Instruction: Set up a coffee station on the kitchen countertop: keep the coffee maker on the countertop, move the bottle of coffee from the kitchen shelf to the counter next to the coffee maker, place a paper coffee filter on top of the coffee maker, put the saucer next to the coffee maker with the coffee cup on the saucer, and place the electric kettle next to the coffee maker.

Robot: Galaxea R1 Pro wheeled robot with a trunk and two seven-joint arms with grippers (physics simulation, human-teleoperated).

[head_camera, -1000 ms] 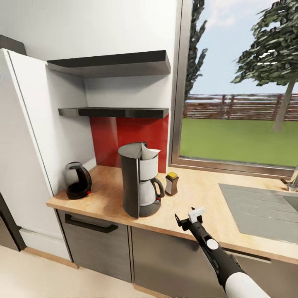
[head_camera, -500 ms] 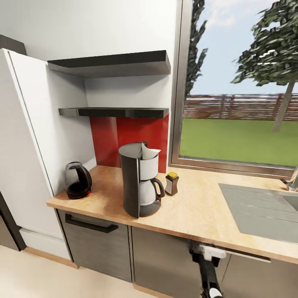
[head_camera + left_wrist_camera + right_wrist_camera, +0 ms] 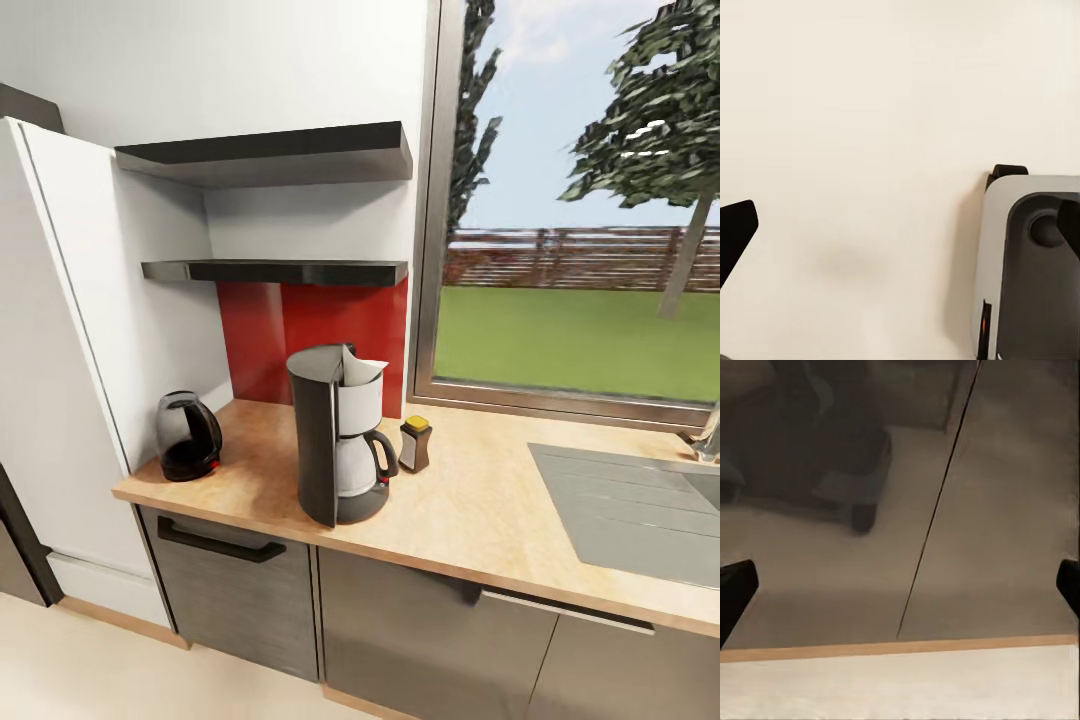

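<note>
My left gripper (image 3: pixel 900 225) is spread wide over a plain cream floor (image 3: pixel 855 150), beside a grey robot base (image 3: pixel 1031 270). My right gripper (image 3: pixel 900 589) is spread wide too, facing the shiny grey-brown cabinet doors (image 3: pixel 982 510). The long wood-grain kitchen countertop (image 3: pixel 470 500) holds the tall dark grey coffee maker (image 3: pixel 335 440) near its front edge, with the white cone paper filter (image 3: pixel 358 372) on top. The small dark bottle with a yellow cap (image 3: pixel 414 444) stands just beside it. The round smoky-glass kettle (image 3: pixel 187 436) sits near the left end.
</note>
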